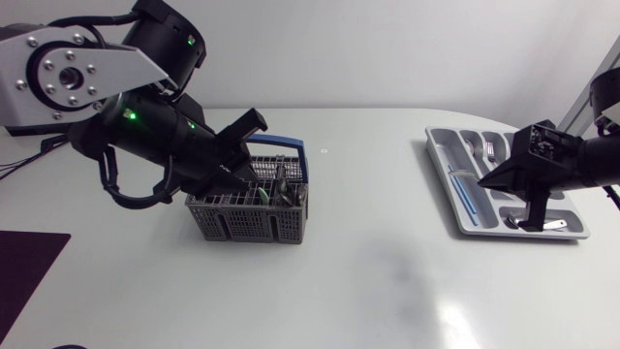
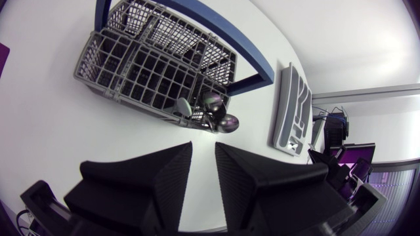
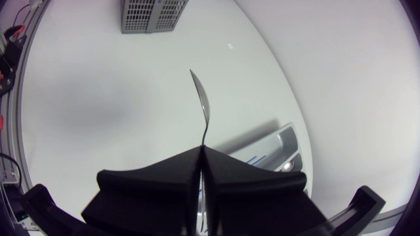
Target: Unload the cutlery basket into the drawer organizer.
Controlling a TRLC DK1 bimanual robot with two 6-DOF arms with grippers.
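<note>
My left pincer (image 2: 204, 172) is hovering, fingers (image 2: 172, 180) apart, over the cutlery basket (image 1: 242, 221). My right pincer (image 3: 201, 172) is clamping what's probably a spoon (image 3: 202, 105) above the drawer organizer (image 1: 450, 179).

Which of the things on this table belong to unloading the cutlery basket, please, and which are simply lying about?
Part of the job: cutlery basket; cutlery standing in it; drawer organizer; silver utensil in the right gripper; left gripper, open by the basket.
Lying about: dark purple mat; loose cables.
</note>
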